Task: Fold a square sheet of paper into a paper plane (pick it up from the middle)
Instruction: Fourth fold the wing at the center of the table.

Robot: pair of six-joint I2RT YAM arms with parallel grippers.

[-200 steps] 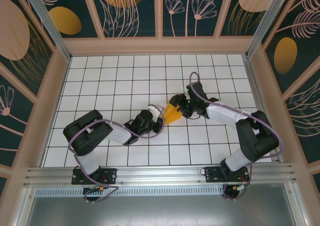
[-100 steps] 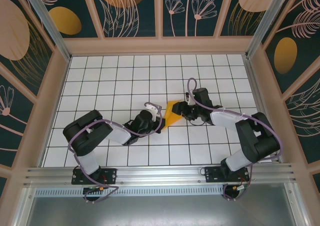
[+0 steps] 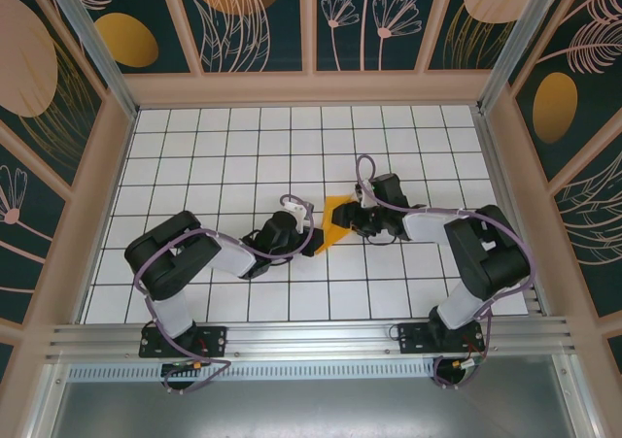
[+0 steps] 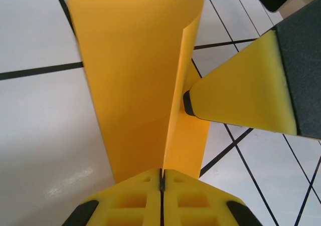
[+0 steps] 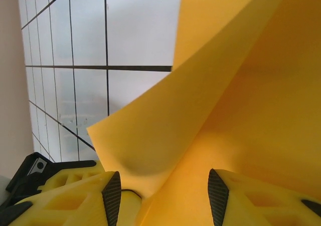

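From the top external view, an orange-yellow sheet of thin creased paper (image 3: pixel 337 220) is seen as a small pointed shape near the middle of the white tiled table with dark grid lines (image 3: pixel 224 156). It is set between the left gripper (image 3: pixel 313 234) and the right gripper (image 3: pixel 358 217), both of which reach it. How the jaws stand cannot be made out there.

That is supplied by the wrist views. In the left wrist view the left gripper (image 4: pixel 161 178) is seen closed, its yellow fingers (image 4: pixel 125 201) pressed together on the lower edge of the sheet (image 4: pixel 130 85), which stands up folded along a lengthwise crease. One of the right gripper's yellow fingers (image 4: pixel 241 95) is laid against the fold's right face. In the right wrist view the right gripper (image 5: pixel 163 196) is shown with its jaws apart, the sheet (image 5: pixel 241 100) rising between them unclamped.

Parts of the sheet are cut off by the frame in both wrist views, and from above its outline is partly hidden by the grippers
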